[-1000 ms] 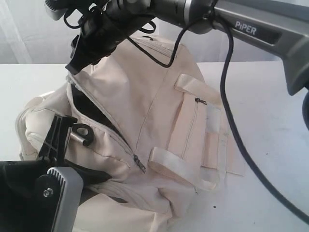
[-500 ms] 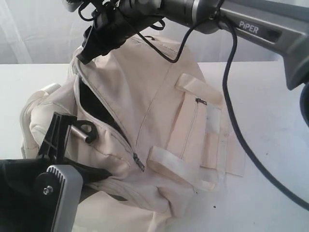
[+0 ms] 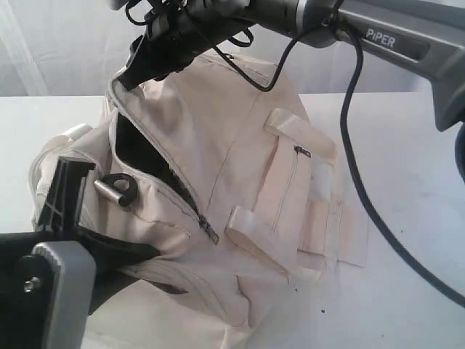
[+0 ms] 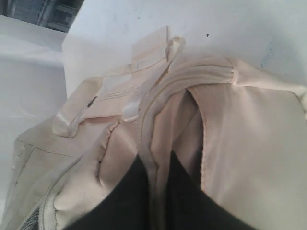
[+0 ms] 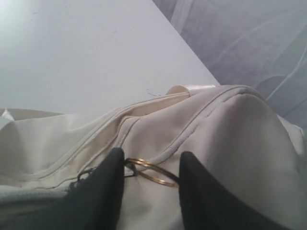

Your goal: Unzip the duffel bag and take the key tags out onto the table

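Observation:
The cream duffel bag (image 3: 240, 153) lies on the white table (image 3: 407, 218). Its main zip is partly undone, showing a dark gap (image 3: 138, 154). My right gripper (image 3: 125, 78) reaches across to the bag's raised far-left end. In the right wrist view that gripper (image 5: 151, 160) is shut on the metal zipper-pull ring (image 5: 153, 173). My left gripper (image 3: 76, 189) stands at the bag's near-left end. Its wrist view shows this gripper (image 4: 156, 163) shut on a piped fold of the bag (image 4: 249, 143). The key tags are hidden.
Webbing handles (image 3: 290, 218) and a zipped side pocket (image 3: 294, 182) face the exterior camera. A black cable (image 3: 349, 145) from the right arm hangs over the bag's right side. A black D-ring (image 3: 120, 190) sits beside the left gripper.
The right gripper has risen and shifted slightly right with the zipper pull. The bag's end lifted and the opening widened. The left gripper drew the fabric a little to the left.

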